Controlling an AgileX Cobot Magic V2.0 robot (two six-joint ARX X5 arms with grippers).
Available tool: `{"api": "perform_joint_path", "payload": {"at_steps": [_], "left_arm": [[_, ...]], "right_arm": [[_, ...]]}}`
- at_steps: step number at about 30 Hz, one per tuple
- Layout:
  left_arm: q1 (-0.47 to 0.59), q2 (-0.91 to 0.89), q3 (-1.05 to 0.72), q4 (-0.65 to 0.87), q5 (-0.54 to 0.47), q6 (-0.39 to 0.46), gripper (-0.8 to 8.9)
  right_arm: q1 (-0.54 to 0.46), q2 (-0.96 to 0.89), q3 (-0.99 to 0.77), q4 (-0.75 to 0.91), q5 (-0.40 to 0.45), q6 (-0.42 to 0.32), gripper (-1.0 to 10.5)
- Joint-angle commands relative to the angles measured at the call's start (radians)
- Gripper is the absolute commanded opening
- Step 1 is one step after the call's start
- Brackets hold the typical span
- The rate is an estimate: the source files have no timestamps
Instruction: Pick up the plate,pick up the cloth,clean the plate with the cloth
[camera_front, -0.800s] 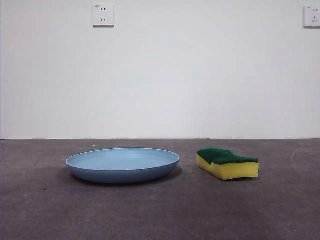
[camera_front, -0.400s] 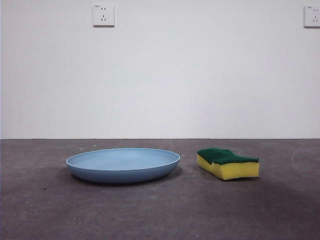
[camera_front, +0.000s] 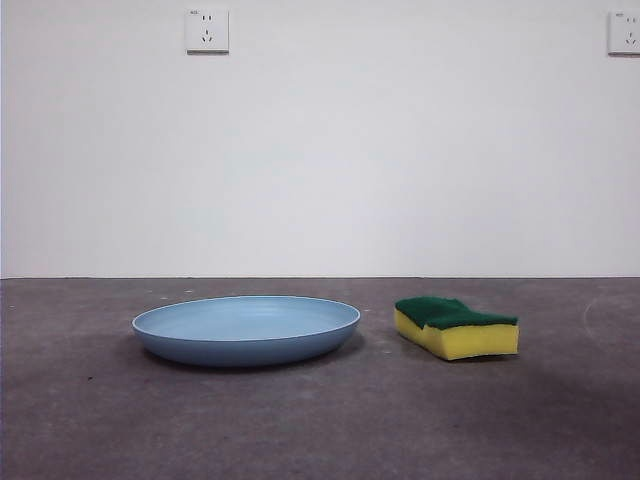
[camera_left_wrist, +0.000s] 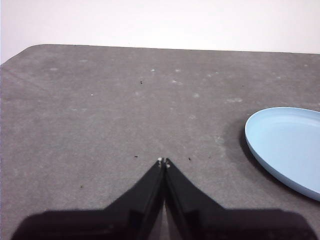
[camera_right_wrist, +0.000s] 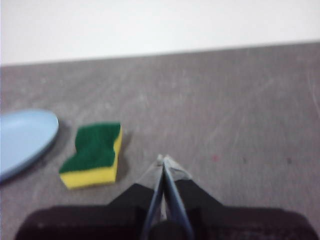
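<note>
So far, almost nothing is changing across the last second: the light-blue plate (camera_front: 246, 329) and the yellow sponge (camera_front: 457, 327) with its green scouring top are lying in the same places on the grey bench (camera_front: 320, 420), near each other but not touching. I judge the task is not really beginning yet. The left hand (camera_left_wrist: 163, 162) is hovering above bare bench beside the plate, jaws pressed together. The right hand (camera_right_wrist: 163, 161) is hovering near the sponge, jaws together too, holding nothing.

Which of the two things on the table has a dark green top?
The cloth: a yellow sponge block with a dark green layer on top. The plate beside it is light blue all over.
</note>
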Motion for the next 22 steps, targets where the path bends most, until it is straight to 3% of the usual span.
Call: {"api": "perform_joint_path", "payload": {"at_steps": [1, 5, 22], "left_arm": [[0.003, -0.003, -0.013, 0.001, 0.005, -0.004, 0.00], [0.003, -0.003, -0.013, 0.001, 0.005, -0.004, 0.00], [0.003, -0.003, -0.013, 0.001, 0.005, -0.004, 0.00]], "right_arm": [[0.001, -0.003, -0.012, -0.010, -0.002, 0.014, 0.0], [0.001, -0.003, -0.011, -0.009, -0.001, 0.103, 0.0], [0.001, -0.003, -0.011, -0.009, 0.005, 0.100, 0.0]]}}
